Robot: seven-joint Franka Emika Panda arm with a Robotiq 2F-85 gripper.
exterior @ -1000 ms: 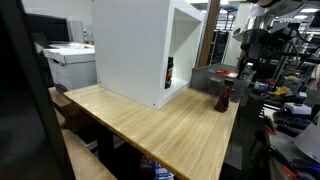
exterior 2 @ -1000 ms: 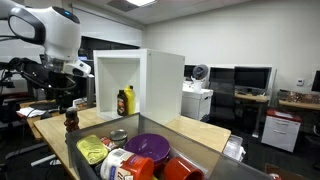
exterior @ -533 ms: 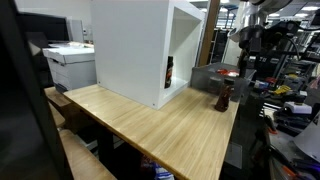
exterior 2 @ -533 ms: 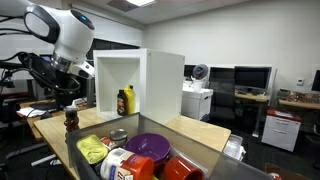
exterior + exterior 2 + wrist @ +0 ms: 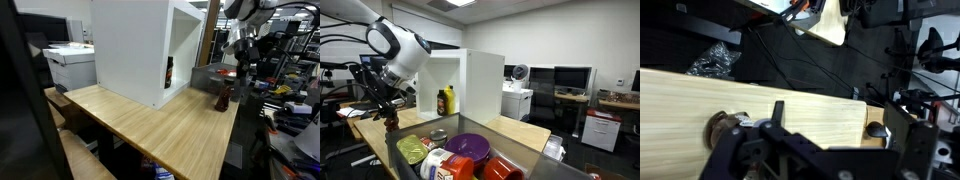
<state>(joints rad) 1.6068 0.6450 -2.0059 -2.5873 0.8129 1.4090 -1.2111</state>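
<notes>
Brown bottle (image 5: 222, 97) stands upright near the wooden desk (image 5: 150, 125) edge, untouched, while the pincer (image 5: 380, 100), jaws wide and empty, has dropped since a second ago to hang close over it.

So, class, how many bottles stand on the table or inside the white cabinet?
3: a brown bottle on the table near the gripper, and a yellow bottle beside a dark bottle inside the white cabinet. More may be hidden behind its walls.
</notes>
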